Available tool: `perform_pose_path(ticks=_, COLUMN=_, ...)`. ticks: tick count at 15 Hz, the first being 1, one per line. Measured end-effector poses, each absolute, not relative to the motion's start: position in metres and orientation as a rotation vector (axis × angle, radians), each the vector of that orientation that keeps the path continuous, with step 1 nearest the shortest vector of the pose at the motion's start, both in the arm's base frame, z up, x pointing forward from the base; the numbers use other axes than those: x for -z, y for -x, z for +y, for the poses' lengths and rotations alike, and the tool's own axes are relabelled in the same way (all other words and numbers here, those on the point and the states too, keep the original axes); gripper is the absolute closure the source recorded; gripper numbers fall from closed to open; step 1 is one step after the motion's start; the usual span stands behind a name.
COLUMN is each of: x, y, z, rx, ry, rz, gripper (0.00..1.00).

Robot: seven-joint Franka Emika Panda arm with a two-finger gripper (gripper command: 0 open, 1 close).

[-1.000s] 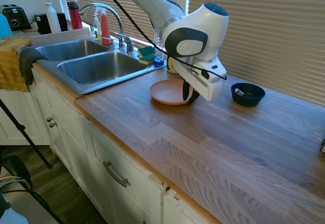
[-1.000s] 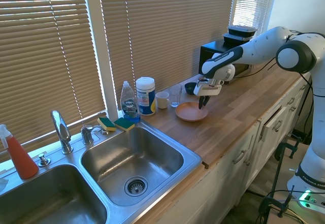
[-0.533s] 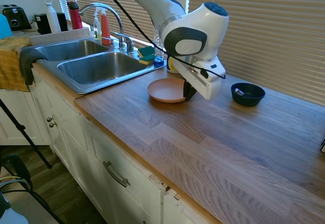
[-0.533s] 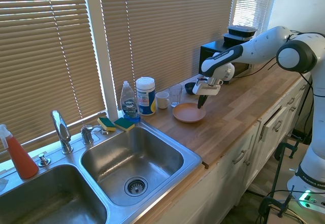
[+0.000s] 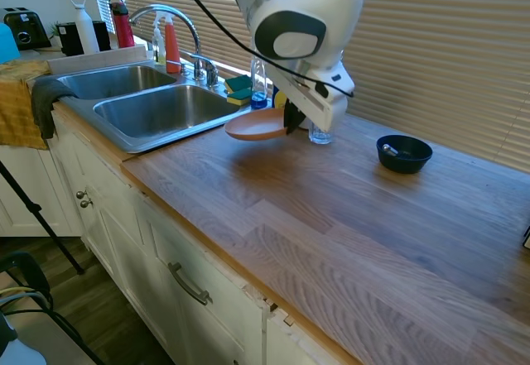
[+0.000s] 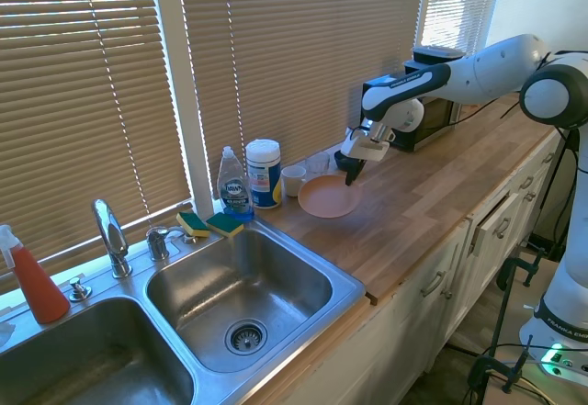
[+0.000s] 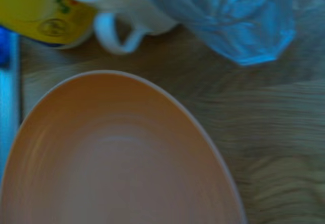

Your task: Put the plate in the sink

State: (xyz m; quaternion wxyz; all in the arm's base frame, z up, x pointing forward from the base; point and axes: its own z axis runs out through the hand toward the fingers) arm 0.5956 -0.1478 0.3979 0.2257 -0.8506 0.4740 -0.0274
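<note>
Kitchen counter, mid-carry: plate (image 5: 258, 124) held clear of the worktop, pinched at its rim by gripper (image 5: 290, 118), fingers closed narrow on the edge nearest the glass (image 5: 320, 132). Hangs over the wood just short of the sink (image 5: 157, 108), near basin's corner beside the sponges (image 5: 238, 90). In second exterior view, plate (image 6: 327, 196) tilted, face turned partly toward camera, gripper (image 6: 350, 174) at its far edge. Wrist view filled mostly by plate (image 7: 117, 158), w/ white mug (image 7: 127, 21) and glass (image 7: 238, 16) beyond.

Risks, as judged from here:
- Edge grip only, on a wide shallow plate; weight all on one side. Quick swing or jolt could let it pivot between fingers or slip out, dropping onto counter or steel.
- Tilt already visible; more droop could catch low edge on sink lip on the way over.
- Glass and mug close behind the wrist; sideways sweep could knock them.
- Dish soap (image 6: 235, 187) and wipes tub (image 6: 264, 174) near basin's back corner; wide arc could clip them.
- Release from too high into basin: clatter, chip.

Readable text: "Dawn" on soap bottle label in second exterior view. Tub's label too small to read. Yellow label w/ round mark in wrist view, blurred, unreadable.
</note>
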Motion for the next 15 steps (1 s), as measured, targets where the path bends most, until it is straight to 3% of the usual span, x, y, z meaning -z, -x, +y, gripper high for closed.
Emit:
perform_pose_path(ticks=8, x=-0.446, y=-0.624, z=0.049, rx=0.099, ry=2.493, rz=1.205, gripper=1.0)
perform_pose_path(ticks=15, x=-0.391, y=-0.654, z=0.206, rx=0.129, ry=2.688, rz=1.143, gripper=1.0)
